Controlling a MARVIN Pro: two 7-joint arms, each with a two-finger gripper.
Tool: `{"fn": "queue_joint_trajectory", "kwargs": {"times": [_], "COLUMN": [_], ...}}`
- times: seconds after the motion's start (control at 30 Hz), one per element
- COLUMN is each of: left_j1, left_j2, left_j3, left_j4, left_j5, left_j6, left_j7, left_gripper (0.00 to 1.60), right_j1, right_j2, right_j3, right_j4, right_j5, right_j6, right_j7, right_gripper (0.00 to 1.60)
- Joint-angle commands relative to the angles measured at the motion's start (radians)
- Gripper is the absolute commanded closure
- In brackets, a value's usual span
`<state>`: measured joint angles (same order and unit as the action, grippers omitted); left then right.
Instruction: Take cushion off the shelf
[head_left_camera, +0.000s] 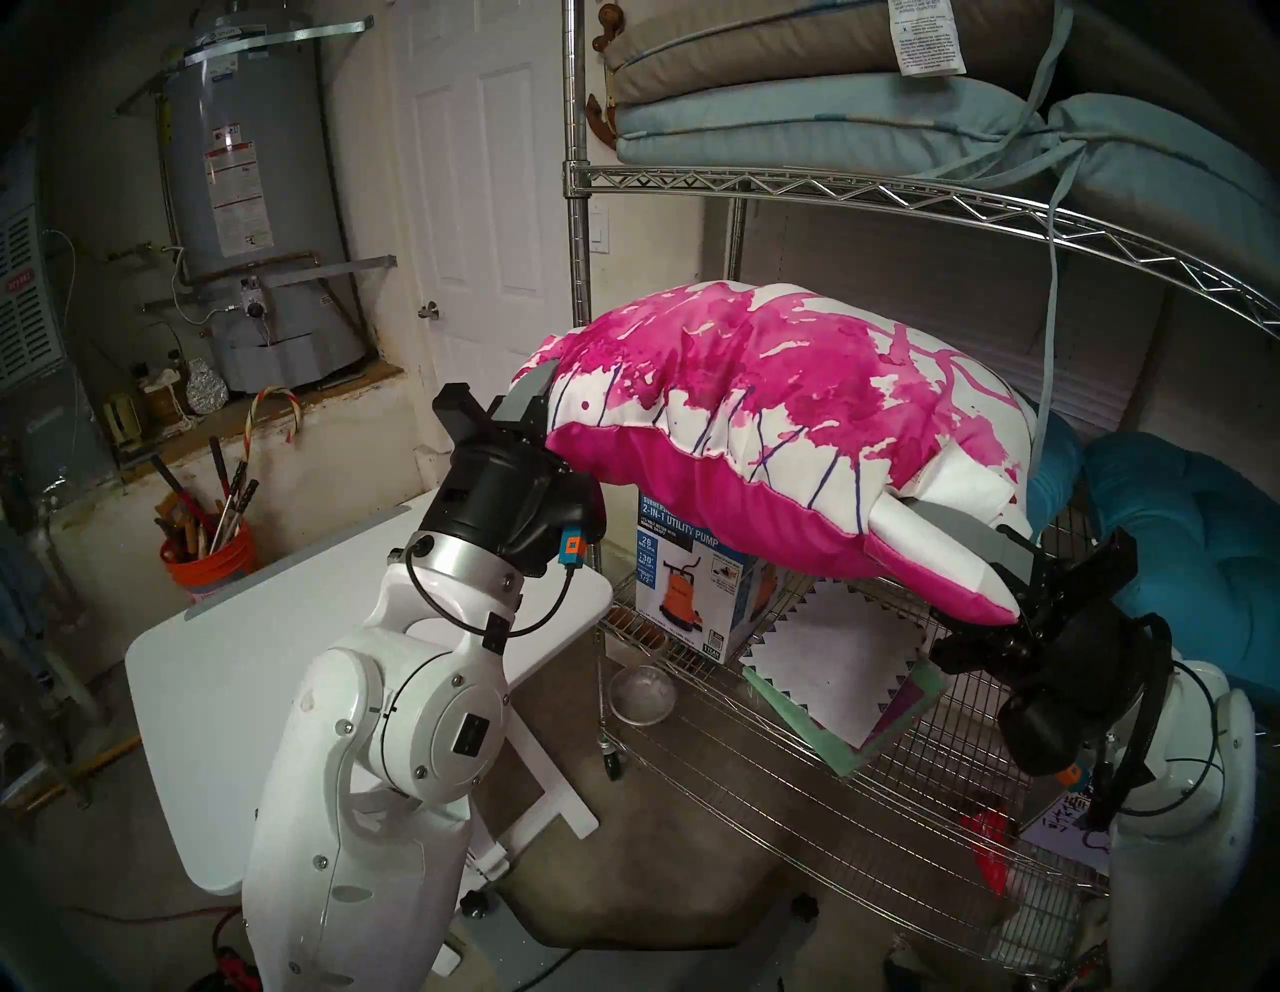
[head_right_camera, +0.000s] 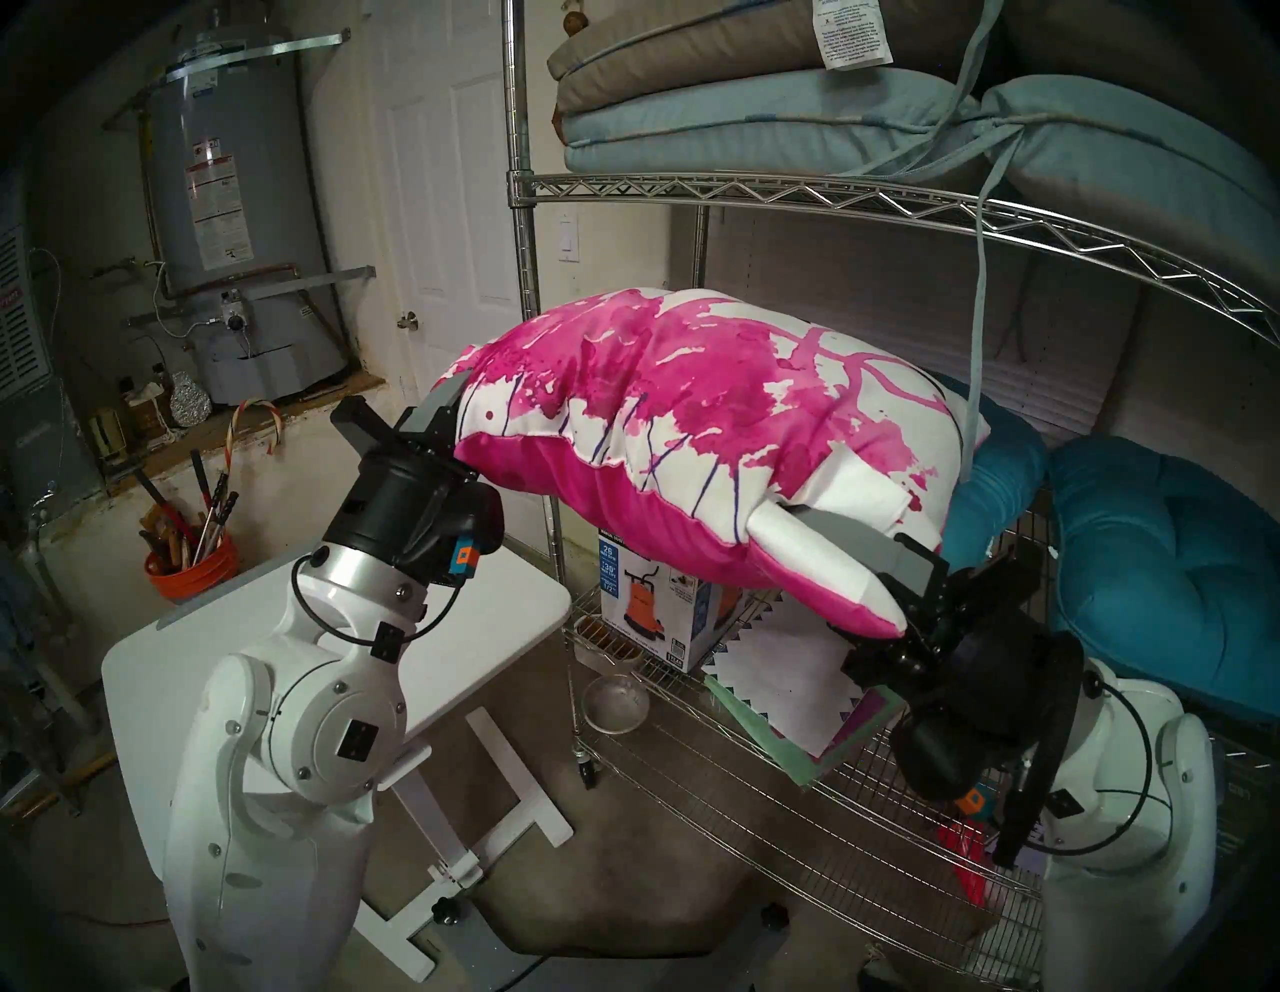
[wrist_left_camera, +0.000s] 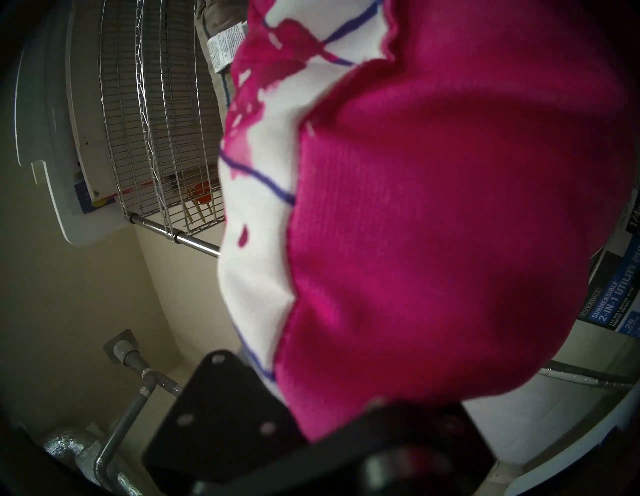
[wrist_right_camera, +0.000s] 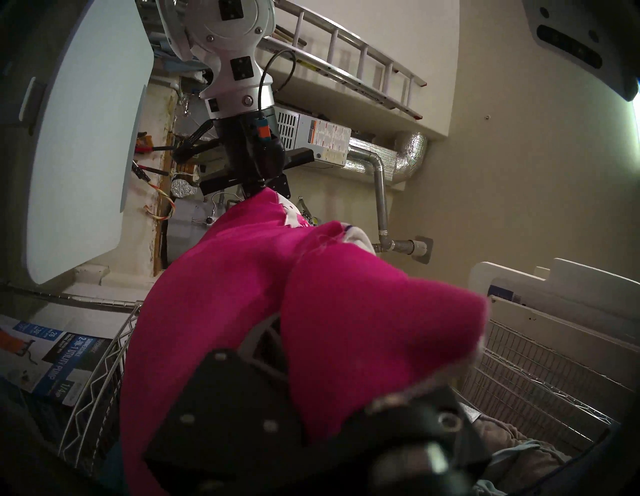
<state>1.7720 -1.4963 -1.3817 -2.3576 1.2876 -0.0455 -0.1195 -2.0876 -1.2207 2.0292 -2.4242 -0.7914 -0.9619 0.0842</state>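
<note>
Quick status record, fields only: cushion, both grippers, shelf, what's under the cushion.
cushion: held in the air, printed side up, magenta side down
left gripper: shut on cushion's left corner
right gripper: shut on cushion's right corner
shelf: behind cushion; no contact visible
below cushion: pump box on lower tier

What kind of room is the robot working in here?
Most likely a home garage or utility room. A big water heater stands in the corner, an orange bucket of tools sits on the floor, and a wire shelf stores spare cushions and a boxed utility pump.
</note>
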Motion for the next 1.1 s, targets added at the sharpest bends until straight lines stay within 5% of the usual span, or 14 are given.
{"fn": "queue_joint_trajectory", "kwargs": {"times": [0.0,0.5,1.07], "left_j1": [0.024,0.025,0.087], "left_j2": [0.004,0.002,0.005], "left_j3": [0.009,0.009,0.083], "left_j4": [-0.086,-0.086,-0.086], "left_j5": [0.006,0.035,0.039], "left_j6": [-0.002,0.0,0.007], "left_j7": [0.012,0.075,0.186], "left_gripper": [1.6,1.6,1.6], "right_j1": [0.007,0.016,-0.001], "right_j2": [0.019,0.043,0.075], "right_j3": [-0.036,-0.084,-0.076], "right_j4": [-0.019,-0.019,-0.019], "right_j5": [-0.013,-0.049,-0.055], "right_j6": [0.002,0.002,0.002], "right_j7": [-0.032,-0.072,-0.114], "right_gripper": [1.6,1.6,1.6]}}
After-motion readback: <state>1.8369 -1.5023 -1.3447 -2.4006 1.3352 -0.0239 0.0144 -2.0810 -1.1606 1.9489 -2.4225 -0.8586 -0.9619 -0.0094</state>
